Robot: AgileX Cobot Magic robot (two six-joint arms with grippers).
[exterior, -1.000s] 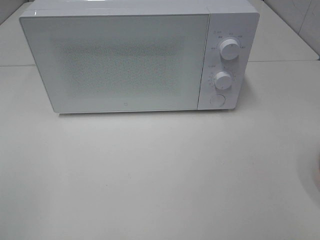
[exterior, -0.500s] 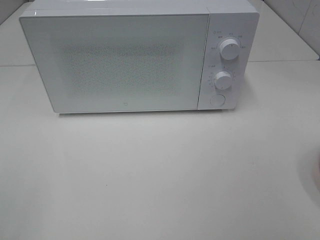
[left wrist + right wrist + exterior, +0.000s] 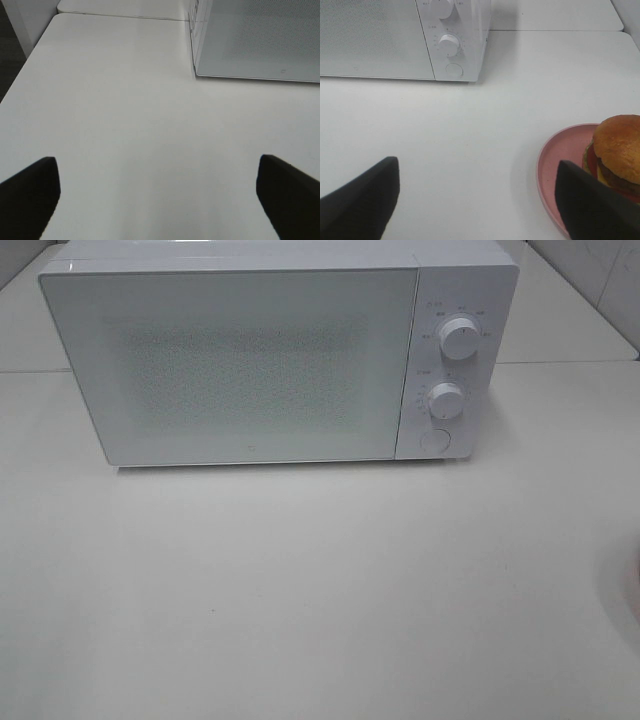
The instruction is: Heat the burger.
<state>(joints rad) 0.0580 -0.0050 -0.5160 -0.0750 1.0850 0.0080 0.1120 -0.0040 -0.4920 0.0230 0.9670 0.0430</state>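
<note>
The burger, with a golden-brown bun, a dark patty, cheese and tomato, sits on a round pink plate in the right wrist view. My right gripper is open above bare table. The plate lies just past one of its dark fingers, which covers part of it. The white microwave stands at the back of the table with its door shut. My left gripper is open over bare table in front of the microwave's left corner. Neither gripper shows in the exterior high view.
The microwave's panel carries two knobs and a round button. The white table stretches in front of it. The left wrist view shows the table's edge and dark floor beyond it.
</note>
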